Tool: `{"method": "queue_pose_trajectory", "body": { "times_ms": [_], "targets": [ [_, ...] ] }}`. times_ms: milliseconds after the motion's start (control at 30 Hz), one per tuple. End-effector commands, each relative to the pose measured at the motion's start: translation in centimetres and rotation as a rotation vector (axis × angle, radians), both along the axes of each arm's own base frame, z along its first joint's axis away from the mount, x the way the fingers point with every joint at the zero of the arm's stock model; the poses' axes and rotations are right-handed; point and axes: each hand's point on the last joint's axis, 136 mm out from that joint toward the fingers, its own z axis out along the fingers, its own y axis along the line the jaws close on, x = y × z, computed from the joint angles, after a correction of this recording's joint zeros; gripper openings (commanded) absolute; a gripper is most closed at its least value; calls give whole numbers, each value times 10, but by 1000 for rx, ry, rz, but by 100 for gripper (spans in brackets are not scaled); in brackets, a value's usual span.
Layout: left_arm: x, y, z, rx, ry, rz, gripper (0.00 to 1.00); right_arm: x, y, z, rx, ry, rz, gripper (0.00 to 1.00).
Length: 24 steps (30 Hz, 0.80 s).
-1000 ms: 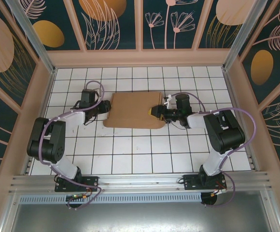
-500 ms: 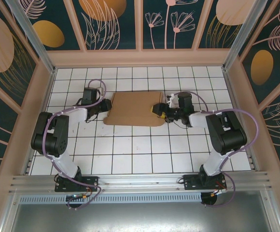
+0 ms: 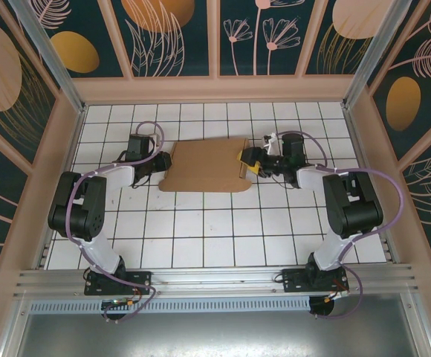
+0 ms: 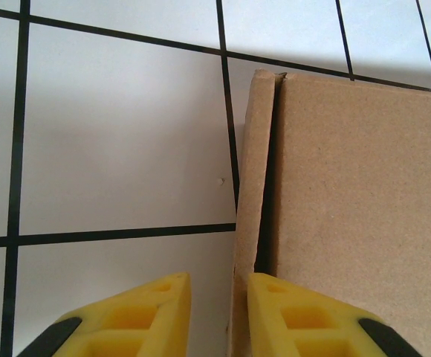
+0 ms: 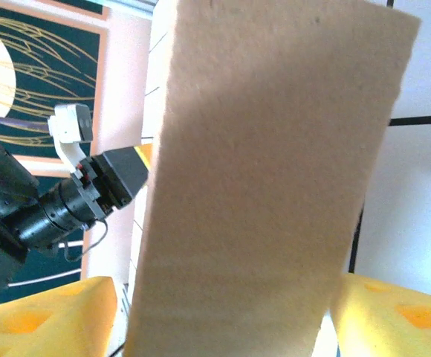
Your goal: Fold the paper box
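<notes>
Lying mid-table on the white tiles (image 3: 201, 230), paper box (image 3: 204, 167) could skew or slip free if one side pulls first: left gripper (image 4: 219, 286) narrow astride a raised side flap (image 4: 251, 171), right gripper (image 5: 223, 297) wide around the opposite lifted flap (image 5: 267, 163), firm hold on either cannot be told

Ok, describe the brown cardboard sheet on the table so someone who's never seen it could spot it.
Start at the white tiled table with black grid lines. On its far half, between the left gripper and the right gripper, lies the flat brown cardboard paper box. It is the one plain brown sheet against white tiles, its near corners rounded.
</notes>
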Motion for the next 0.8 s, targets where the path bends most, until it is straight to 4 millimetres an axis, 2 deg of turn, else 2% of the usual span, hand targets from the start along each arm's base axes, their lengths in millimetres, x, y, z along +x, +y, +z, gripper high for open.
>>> {"method": "queue_pose_trajectory", "body": {
  "times_ms": [0,167,400,567,767],
  "targets": [
    [-11,7,-17,34,66,7,26,-1,9,4,28,-3,36,68],
    [-9,2,-3,-17,24,2,29,-13,15,2,51,12,56,57],
    [-13,-8,-3,-77,31,-21,27,-18,22,-8,35,35,64,61],
    [-15,-10,-3,-87,30,-27,26,-17,22,-9,36,40,54,61],
    [-18,-12,-4,-85,34,-32,25,-16,22,-11,40,53,41,67]
  ]
}}
